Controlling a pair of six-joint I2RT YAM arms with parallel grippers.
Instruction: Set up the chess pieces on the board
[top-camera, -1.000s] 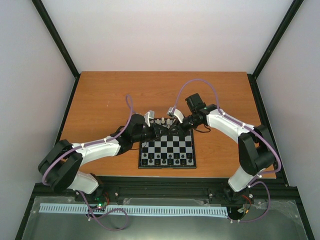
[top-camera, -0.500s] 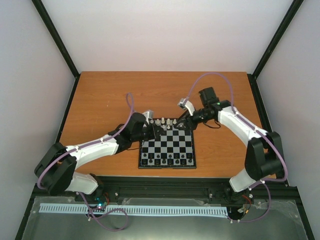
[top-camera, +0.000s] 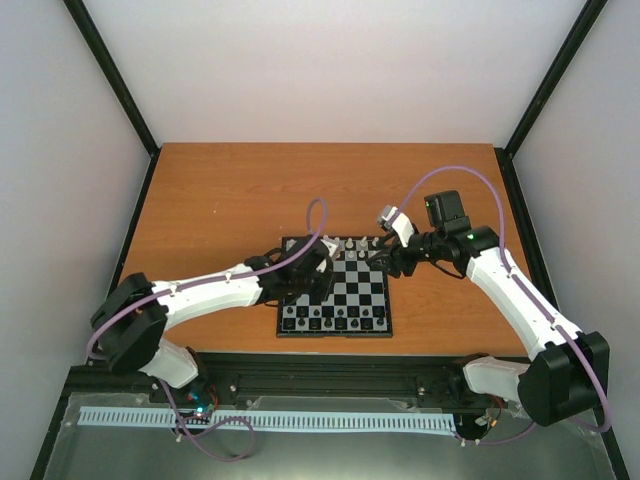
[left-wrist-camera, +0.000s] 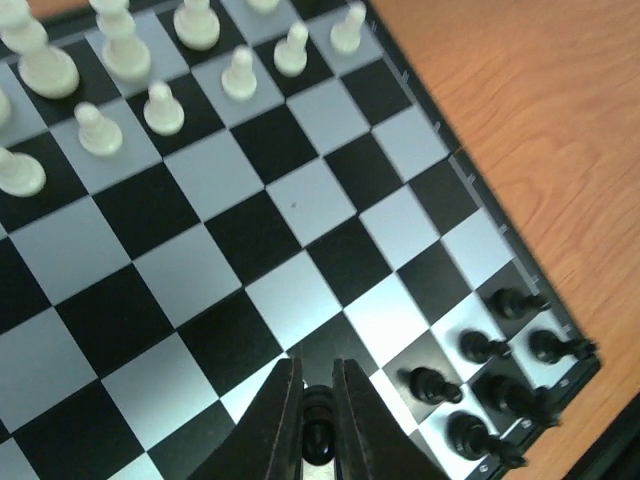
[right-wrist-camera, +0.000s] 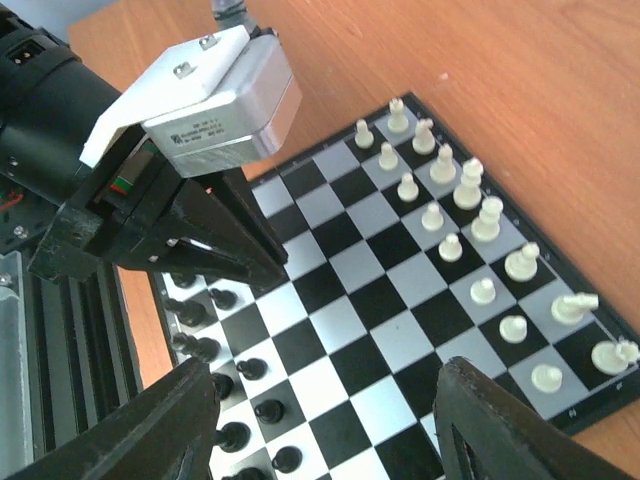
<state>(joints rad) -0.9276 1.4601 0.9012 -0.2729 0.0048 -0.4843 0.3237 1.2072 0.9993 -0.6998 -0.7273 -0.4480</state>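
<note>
The board (top-camera: 350, 292) lies at the table's (top-camera: 220, 200) near middle, black pieces (top-camera: 335, 322) lining its near rows. Over its left half hangs the left gripper (left-wrist-camera: 318, 372), fingers pinched on a black piece (left-wrist-camera: 318, 440). Farther back, white pieces (top-camera: 345, 245) fill the far rows, and the right gripper (right-wrist-camera: 322, 375) hovers by the far right corner, fingers spread wide.
</note>
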